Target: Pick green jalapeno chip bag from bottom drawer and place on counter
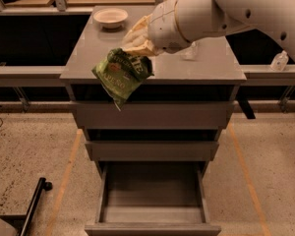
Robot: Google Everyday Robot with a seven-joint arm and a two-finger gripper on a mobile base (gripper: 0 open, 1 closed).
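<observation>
Gripper [137, 39] at the end of the white arm sits over the front-left part of the counter [206, 65], fingers pinched shut on the top edge of the green jalapeno chip bag [122, 76]. The bag is in the air, hanging below the gripper across the counter's front lip. Its long axis is tilted, upper end toward the gripper at upper right and lower corner pointing down and slightly left in front of the top drawer [157, 114]. Printed face toward camera. Bottom drawer [152, 226] is pulled fully out. White bowl [110, 17] at the counter's back-left corner, well apart from the bag.
</observation>
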